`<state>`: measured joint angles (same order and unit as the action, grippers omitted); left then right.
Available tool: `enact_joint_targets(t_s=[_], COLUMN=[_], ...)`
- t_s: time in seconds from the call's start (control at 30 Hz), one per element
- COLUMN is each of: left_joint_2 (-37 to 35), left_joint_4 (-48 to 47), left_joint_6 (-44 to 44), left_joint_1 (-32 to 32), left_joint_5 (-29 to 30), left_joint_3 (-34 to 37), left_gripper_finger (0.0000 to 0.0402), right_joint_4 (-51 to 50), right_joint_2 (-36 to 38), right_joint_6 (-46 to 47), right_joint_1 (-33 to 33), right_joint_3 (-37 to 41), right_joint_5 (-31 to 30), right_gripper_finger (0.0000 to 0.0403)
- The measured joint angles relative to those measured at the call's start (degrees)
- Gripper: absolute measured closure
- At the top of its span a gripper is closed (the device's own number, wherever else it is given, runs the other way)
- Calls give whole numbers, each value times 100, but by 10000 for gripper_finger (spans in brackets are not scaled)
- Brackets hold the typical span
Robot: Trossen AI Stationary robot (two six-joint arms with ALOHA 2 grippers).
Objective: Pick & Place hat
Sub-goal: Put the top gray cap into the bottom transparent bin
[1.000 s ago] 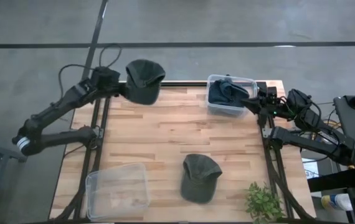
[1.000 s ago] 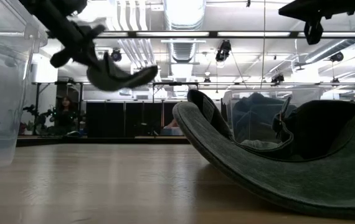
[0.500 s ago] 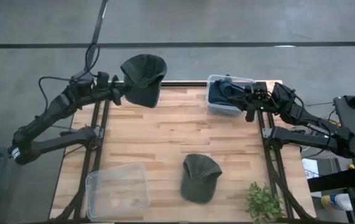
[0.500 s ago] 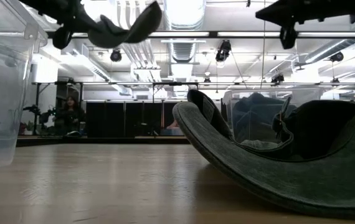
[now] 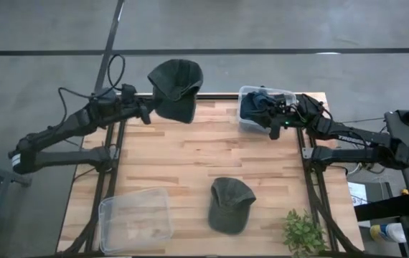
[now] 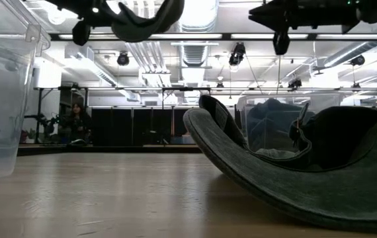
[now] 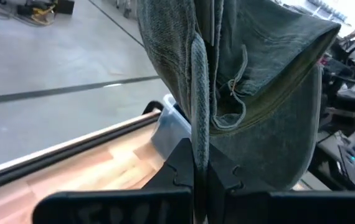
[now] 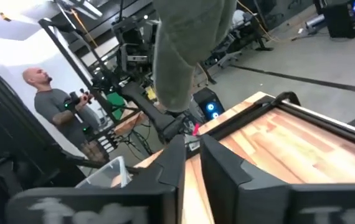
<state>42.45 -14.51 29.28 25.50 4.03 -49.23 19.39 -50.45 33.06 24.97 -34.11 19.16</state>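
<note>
Green hat [image 5: 176, 88] hangs over the table's [image 5: 190, 154] far edge, clamped by left gripper [image 5: 149, 112]; right gripper [image 5: 273, 129] nearly closed, empty.

Raised hat [image 6: 145, 14]: crown cut off by the low view's top edge. Contents of the far bin [image 5: 264, 111]: dark cloth, item count unclear. Near hat [image 6: 294, 172]: right side cropped in the low view. Plant [image 5: 303, 235]: bottom cropped.
</note>
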Motion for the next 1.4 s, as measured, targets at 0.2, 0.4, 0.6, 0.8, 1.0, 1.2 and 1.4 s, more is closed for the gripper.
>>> enact_joint_targets(t_s=[0.2,0.4,0.6,0.8,1.0,1.2,1.4], left_joint_2=[481,965,1361,1483,1478,1463,1399], left_joint_4=[900,1637,2185,2366,2352,2081,1484], left_joint_6=[61,-74,-94,-176,-543,-667,-843], left_joint_1=[-264,-350,-394,-482,-686,-769,-827], left_joint_5=[364,746,961,1251,1756,2214,2665], left_joint_3=[0,0,0,0,-95,-184,-360], left_gripper_finger=[395,395,395,395,395,395,396], right_joint_4=[627,712,656,-664,-1451,-2067,-2569], right_joint_2=[-490,-989,-1600,-2238,-2919,-3429,-3601], right_joint_6=[-2,-456,-1218,-2008,-2276,-2385,-2424], right_joint_1=[0,2,-73,-111,-113,-107,-136], right_joint_3=[0,-334,-1205,-2330,-3380,-4171,-4548], right_joint_5=[-4,-92,-392,-545,-582,-573,-489], right_gripper_finger=[295,234,213,221,225,225,225])
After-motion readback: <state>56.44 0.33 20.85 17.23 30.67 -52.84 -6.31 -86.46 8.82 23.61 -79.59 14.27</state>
